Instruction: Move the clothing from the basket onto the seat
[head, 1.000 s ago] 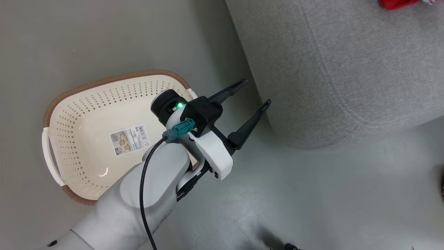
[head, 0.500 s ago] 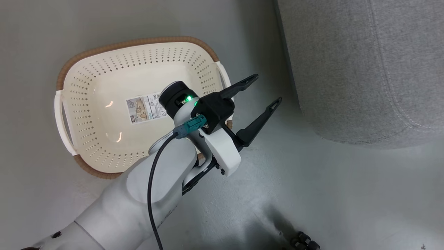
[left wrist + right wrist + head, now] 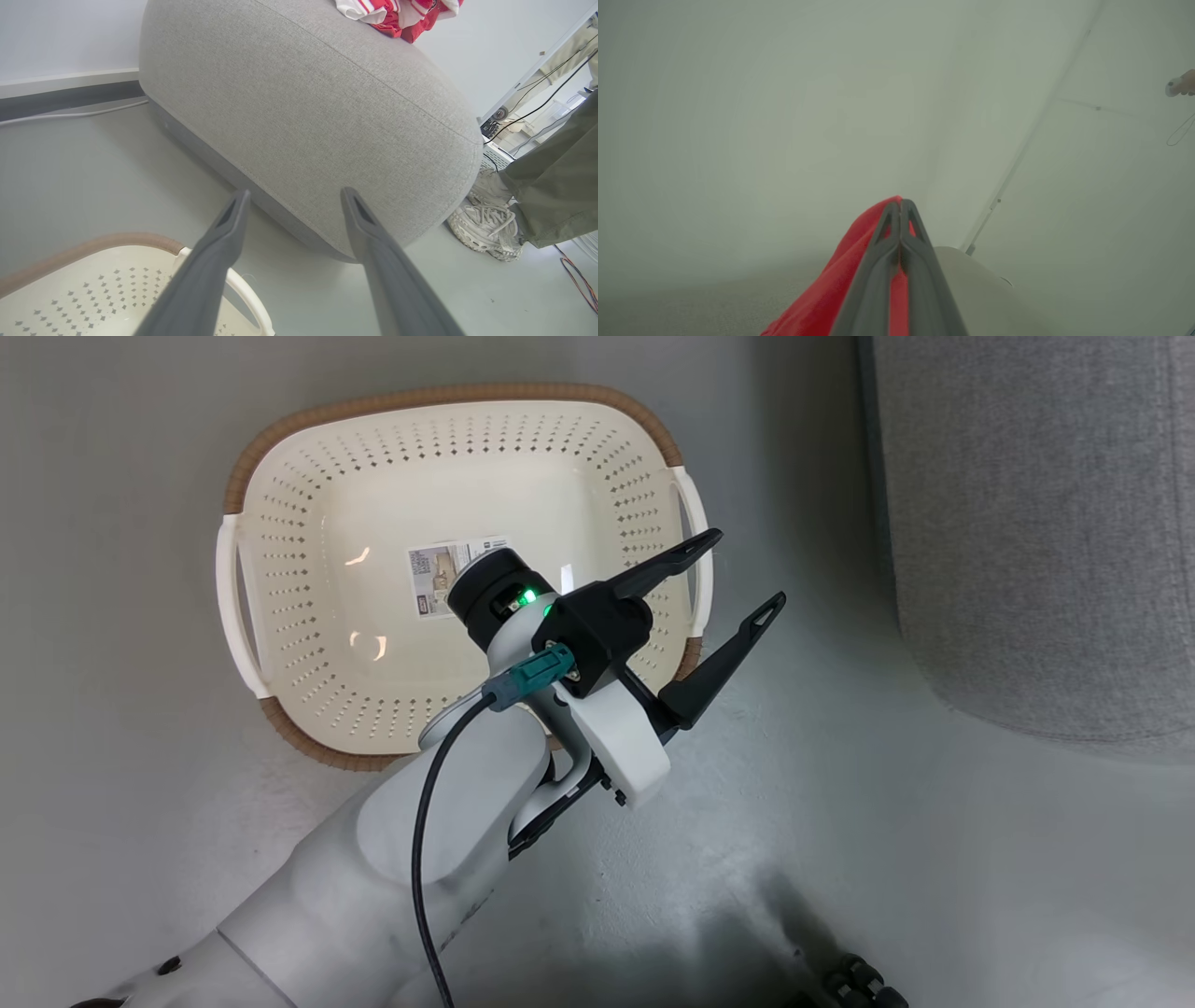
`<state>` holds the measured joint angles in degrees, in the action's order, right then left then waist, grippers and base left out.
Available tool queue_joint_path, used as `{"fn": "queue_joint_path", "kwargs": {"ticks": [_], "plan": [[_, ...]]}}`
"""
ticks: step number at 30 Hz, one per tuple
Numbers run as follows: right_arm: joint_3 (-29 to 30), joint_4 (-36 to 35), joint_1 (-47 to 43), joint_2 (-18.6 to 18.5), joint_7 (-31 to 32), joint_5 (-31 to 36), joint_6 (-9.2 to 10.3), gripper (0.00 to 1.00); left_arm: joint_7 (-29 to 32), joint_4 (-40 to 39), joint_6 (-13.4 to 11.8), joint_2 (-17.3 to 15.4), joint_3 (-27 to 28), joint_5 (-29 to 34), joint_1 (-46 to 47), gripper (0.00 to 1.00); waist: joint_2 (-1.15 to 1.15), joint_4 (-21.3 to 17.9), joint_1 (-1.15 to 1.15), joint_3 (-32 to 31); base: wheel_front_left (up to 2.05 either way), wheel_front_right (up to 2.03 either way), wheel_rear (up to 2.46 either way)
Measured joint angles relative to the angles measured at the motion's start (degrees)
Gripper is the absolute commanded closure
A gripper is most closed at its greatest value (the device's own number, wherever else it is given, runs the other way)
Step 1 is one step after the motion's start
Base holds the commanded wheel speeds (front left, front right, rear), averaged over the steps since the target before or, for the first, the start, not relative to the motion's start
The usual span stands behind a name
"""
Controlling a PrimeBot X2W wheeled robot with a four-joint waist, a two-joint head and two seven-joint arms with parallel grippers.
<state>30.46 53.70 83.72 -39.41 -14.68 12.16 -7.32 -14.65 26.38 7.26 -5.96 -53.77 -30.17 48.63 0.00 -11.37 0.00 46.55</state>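
Grey floor (image 3: 140, 849) bears the basket (image 3: 280, 579) near the seat (image 3: 1046, 523); left tool (image 3: 744, 569) gapes, right tool (image 3: 901, 202) pinches clothing (image 3: 831, 289).

Surroundings: floor and bystander
Grey floor (image 3: 93, 186); white cable (image 3: 70, 114) along its far edge, below dark skirting (image 3: 70, 97); person's olive trouser leg (image 3: 556, 186), white trainer (image 3: 488, 226) near right edge.

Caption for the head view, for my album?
Open left gripper hovers over the rim of the empty basket, grey seat alongside.
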Motion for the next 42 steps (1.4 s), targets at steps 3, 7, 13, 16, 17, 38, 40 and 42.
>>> {"fn": "queue_joint_path", "kwargs": {"ticks": [3, 7, 13, 16, 17, 38, 40, 42], "plan": [[-3.3, 3.6, 0.8, 0.6, 0.0, -0.9, 0.0, 1.0, 0.0, -0.2, 0.0, 0.4, 0.4, 0.4, 0.0, 0.0, 0.0, 0.9, 0.0, 0.3, 0.0, 0.0, 0.0], [-9.0, 6.2, 0.9, 1.5, 0.0, -5.1, 0.0, 1.0, 0.0, -0.8, 0.0, 1.2, 1.1, 0.5, 0.0, 0.0, 0.0, 1.8, 0.0, 0.7, 0.0, 0.0, 0.0], [-17.4, 2.4, -3.4, 3.5, 0.0, -14.9, 0.0, 1.0, 0.0, -1.5, 0.0, 1.6, 1.8, 1.4, 0.0, 0.0, 0.0, 2.9, 0.0, 0.5, 0.0, 0.0, 0.0], [-19.8, -1.2, -9.4, 4.1, 0.0, -19.6, 0.0, 1.0, 0.0, -1.9, 0.0, 1.8, 2.1, 1.4, 0.0, 0.0, 0.0, 3.1, 0.0, -0.3, 0.0, 0.0, 0.0], [-20.4, -2.3, -11.5, 4.1, 0.0, -20.9, 0.0, 1.0, 0.0, -2.1, 0.0, 1.9, 2.2, 1.4, 0.0, 0.0, 0.0, 3.1, 0.0, -0.7, 0.0, 0.0, 0.0], [-18.6, -15.6, -38.7, 8.8, 0.0, -28.8, 0.0, 0.0, 0.0, -3.9, 0.0, 2.7, 5.7, 1.4, -5.9, 0.0, 0.0, 4.0, 0.0, -13.0, 0.0, 0.0, 0.0], [-18.5, -16.3, -39.8, 9.6, 0.0, -28.6, 0.0, 0.0, 0.0, -3.9, 0.0, 2.7, 6.3, 1.4, -6.8, 0.0, 0.0, 4.2, 0.0, -14.4, 0.0, 0.0, 0.0], [-18.6, -17.4, -41.2, 10.7, 0.0, -28.1, 0.0, 0.0, 0.0, -3.8, 0.0, 2.7, 6.9, 1.4, -8.0, 0.0, 0.0, 4.3, 0.0, -15.9, 0.0, 0.0, 0.0]]}}
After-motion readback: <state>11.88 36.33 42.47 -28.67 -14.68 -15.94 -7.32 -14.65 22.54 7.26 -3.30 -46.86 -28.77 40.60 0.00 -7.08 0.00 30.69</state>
